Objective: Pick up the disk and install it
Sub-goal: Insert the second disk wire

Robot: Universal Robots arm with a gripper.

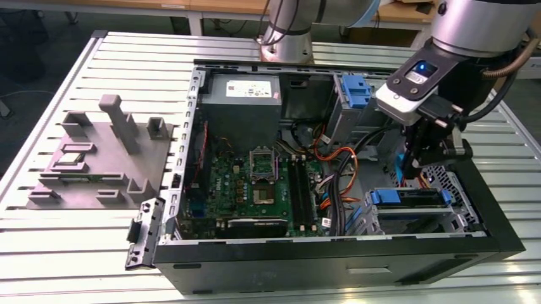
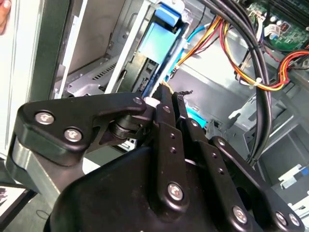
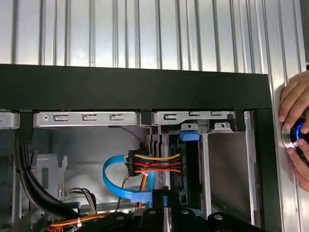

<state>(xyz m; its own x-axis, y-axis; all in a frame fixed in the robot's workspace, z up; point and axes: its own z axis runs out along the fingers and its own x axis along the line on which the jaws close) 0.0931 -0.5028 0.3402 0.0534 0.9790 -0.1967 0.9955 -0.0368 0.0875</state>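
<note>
Gripper (image 1: 412, 172): lower right of the exterior view, fingers together, apparently gripping a cable.
Disk (image 1: 412, 201): just below, seated in drive cage (image 1: 457, 187).
Risk: orange cables (image 1: 340, 166) nearby may snag the arm.

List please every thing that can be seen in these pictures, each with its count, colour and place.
computer case: one, black, open, on the slatted table
slatted table: one, light metal, under the case
motherboard: one, green, on the case floor
power supply: one, grey, at the far end of the case
cables: several, orange, red, yellow, blue and black, inside the case
disk: one, grey with blue carrier, in the drive cage at the exterior view's right
blue latch piece: one, upright, on a grey cage at the far right
fixture block: one, grey, on the table left of the case
hand: one, on a round blue-lit button
gripper: one, black, just above the disk
</note>
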